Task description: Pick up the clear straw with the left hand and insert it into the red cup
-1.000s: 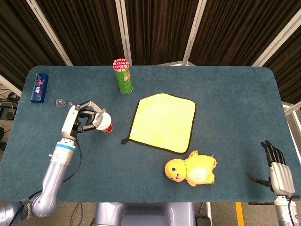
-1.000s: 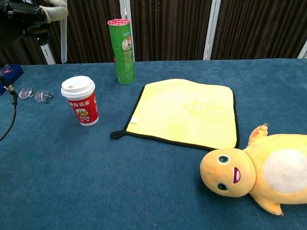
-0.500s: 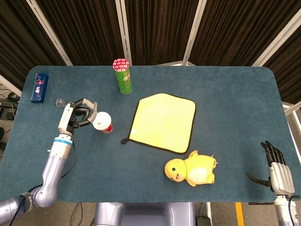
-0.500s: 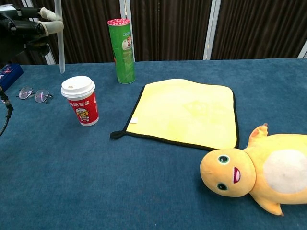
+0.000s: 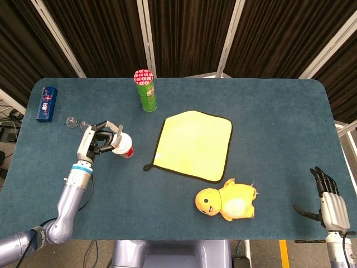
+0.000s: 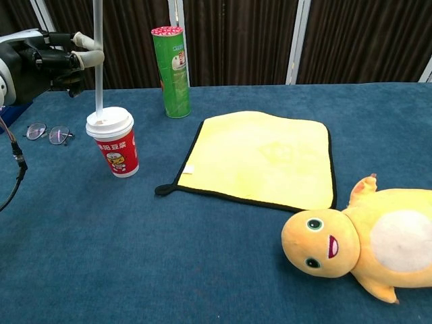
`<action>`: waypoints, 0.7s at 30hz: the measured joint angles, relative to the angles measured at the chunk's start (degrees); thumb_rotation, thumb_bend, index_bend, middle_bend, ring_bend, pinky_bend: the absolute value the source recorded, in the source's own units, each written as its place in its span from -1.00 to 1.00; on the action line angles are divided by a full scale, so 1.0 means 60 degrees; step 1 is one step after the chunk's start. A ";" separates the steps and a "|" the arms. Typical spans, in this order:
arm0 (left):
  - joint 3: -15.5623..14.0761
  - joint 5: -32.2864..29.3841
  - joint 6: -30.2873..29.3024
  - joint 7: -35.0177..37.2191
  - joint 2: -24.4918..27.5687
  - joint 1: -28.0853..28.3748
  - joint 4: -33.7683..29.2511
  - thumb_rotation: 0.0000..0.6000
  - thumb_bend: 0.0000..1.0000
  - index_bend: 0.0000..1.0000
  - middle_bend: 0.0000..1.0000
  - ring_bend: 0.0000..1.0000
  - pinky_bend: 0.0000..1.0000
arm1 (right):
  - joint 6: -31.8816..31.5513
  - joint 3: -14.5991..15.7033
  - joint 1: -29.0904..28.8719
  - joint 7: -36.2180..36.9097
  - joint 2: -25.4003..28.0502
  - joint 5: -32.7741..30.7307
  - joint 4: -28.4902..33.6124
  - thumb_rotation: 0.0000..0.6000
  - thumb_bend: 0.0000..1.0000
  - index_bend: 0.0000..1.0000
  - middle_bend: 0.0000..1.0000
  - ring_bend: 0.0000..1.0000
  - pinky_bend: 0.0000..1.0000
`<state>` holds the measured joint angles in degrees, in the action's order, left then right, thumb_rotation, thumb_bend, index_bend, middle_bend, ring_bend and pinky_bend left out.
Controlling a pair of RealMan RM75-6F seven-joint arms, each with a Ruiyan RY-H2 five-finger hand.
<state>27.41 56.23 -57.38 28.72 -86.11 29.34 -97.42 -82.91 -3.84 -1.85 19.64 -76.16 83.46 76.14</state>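
Observation:
The red cup [image 6: 116, 144] with a white lid stands on the blue table, left of the yellow cloth; in the head view the red cup [image 5: 126, 149] is partly under my fingers. My left hand [image 6: 47, 61] pinches the clear straw [image 6: 98, 61] upright, its lower end touching the lid near the hole. In the head view my left hand [image 5: 100, 139] sits just left of the cup. Whether the straw tip is inside the lid I cannot tell. My right hand [image 5: 329, 195] hangs off the table's near right corner, fingers apart, holding nothing.
A green tube can [image 6: 171, 73] stands behind the cup. Glasses [image 6: 48, 133] lie left of it, a blue box [image 5: 47, 103] at the far left. The yellow cloth [image 6: 263, 156] lies mid-table, with a yellow plush duck [image 6: 354, 239] at near right.
My left hand carried the straw rightward and down, from left of the cup to directly over its lid, where the tip now meets the lid. The right hand stayed still.

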 measured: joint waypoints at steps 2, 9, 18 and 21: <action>-0.0032 0.0000 -0.0006 0.0025 -0.0005 -0.0010 0.0029 1.00 -0.17 0.19 0.83 0.74 0.48 | -0.0008 0.0002 0.0000 -0.0008 -0.0005 0.0010 -0.0005 1.00 -0.85 -1.00 -1.00 -1.00 -1.00; -0.0084 0.0124 0.0074 0.0318 -0.0028 -0.0001 0.0122 1.00 -0.18 0.19 0.83 0.74 0.48 | -0.0028 0.0004 0.0005 -0.0024 -0.0021 0.0028 -0.0019 1.00 -0.85 -1.00 -1.00 -1.00 -1.00; -0.0145 0.0175 0.0045 0.0460 -0.0039 0.0013 0.0142 1.00 -0.18 0.19 0.83 0.74 0.48 | -0.0035 0.0007 0.0004 0.0019 -0.0023 0.0053 -0.0050 1.00 -0.85 -1.00 -1.00 -1.00 -1.00; -0.0162 0.0179 0.0053 0.0489 -0.0003 0.0010 0.0135 1.00 -0.18 0.19 0.83 0.74 0.48 | -0.0052 0.0008 0.0006 0.0008 -0.0026 0.0065 -0.0044 1.00 -0.86 -1.00 -1.00 -1.00 -1.00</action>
<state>26.44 57.30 -57.07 31.66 -86.13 29.39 -96.61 -83.22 -3.80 -1.81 19.69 -76.31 83.86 75.87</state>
